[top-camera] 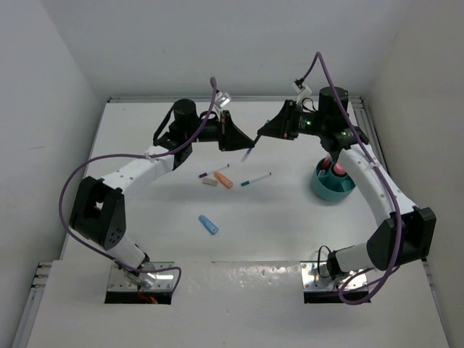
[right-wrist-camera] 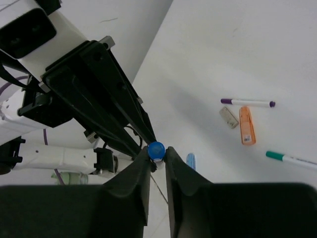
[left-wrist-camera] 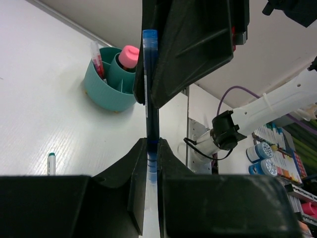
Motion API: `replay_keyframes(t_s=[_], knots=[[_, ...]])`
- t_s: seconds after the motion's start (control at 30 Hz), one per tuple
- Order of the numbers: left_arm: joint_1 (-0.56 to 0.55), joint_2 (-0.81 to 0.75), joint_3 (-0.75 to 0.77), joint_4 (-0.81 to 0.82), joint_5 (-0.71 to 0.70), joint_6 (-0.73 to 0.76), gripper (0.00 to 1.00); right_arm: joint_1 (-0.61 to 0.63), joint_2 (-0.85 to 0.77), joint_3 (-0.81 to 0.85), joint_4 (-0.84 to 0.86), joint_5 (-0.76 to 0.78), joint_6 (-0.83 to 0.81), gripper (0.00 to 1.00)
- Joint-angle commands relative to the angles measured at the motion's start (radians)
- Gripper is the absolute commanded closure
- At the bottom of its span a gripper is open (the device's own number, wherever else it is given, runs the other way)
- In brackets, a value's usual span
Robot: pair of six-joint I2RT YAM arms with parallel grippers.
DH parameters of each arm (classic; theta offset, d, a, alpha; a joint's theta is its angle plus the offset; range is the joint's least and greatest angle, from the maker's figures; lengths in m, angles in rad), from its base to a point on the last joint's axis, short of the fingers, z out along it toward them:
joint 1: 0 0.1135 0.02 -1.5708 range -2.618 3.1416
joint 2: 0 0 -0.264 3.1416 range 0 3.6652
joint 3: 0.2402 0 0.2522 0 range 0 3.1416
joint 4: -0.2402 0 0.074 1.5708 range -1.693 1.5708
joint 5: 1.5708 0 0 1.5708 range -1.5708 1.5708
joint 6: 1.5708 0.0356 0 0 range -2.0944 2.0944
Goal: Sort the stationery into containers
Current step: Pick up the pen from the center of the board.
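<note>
the risk here is a fumbled handover: if the left end effector lets go before the right end effector has a firm bite, or both pull while clenched, the blue pen may twist, slip and drop to the worktop. the pen is in mid-air between them, one end grasped by the left, its capped tip pinched at the right's fingertips, well apart from the teal organiser cup.

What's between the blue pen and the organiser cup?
Nothing visible. The blue pen hangs in mid-air, pinched by the left gripper and right gripper; only table lies between it and the cup. The right forearm overhangs the cup's rim.
</note>
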Motion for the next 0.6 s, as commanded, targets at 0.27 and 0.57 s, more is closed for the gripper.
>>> replay_keyframes(t_s=[0.27,0.57], knots=[[-0.015,-0.076,0.055,-0.192,0.003,0.208,0.2,-0.035,0.013,-0.011,0.083,-0.102,0.07,1.0],[0.117,-0.228,0.216,-0.826,0.063,0.979,0.17,-0.071,0.015,-0.008,-0.182,-0.249,-0.105,1.0]])
